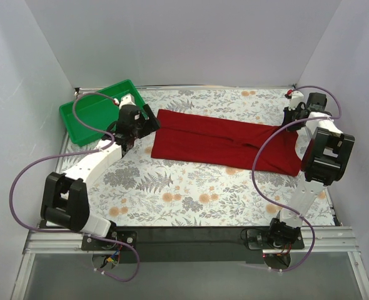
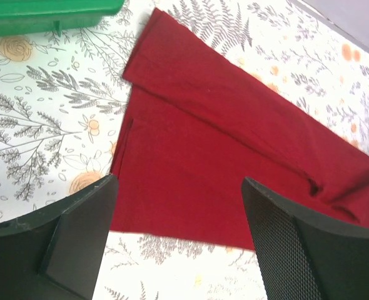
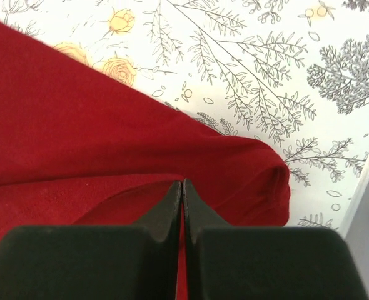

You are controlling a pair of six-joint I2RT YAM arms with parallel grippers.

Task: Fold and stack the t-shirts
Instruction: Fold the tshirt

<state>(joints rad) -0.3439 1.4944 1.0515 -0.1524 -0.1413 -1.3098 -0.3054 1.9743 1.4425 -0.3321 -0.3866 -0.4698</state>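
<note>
we see the dark red t-shirt (image 1: 225, 142) lying folded into a long band across the far part of the floral desk (image 1: 172, 200), its left end near the green tray (image 1: 90, 115). the left fingers (image 2: 78, 237) stand spread wide over that end, grasping nothing. the right fingers (image 3: 162, 212) are clenched tip to tip at the right end; we cannot tell whether cloth is pinched.

- Robot lab cell here: plain white panels (image 1: 191, 44) box in the floral-covered desk (image 1: 191, 200) on three sides.
- Left arm (image 1: 90, 164) and right arm (image 1: 309, 194) sit bolted along a metal frame rail (image 1: 338, 237), purple cables (image 1: 254, 167) looping.
</note>
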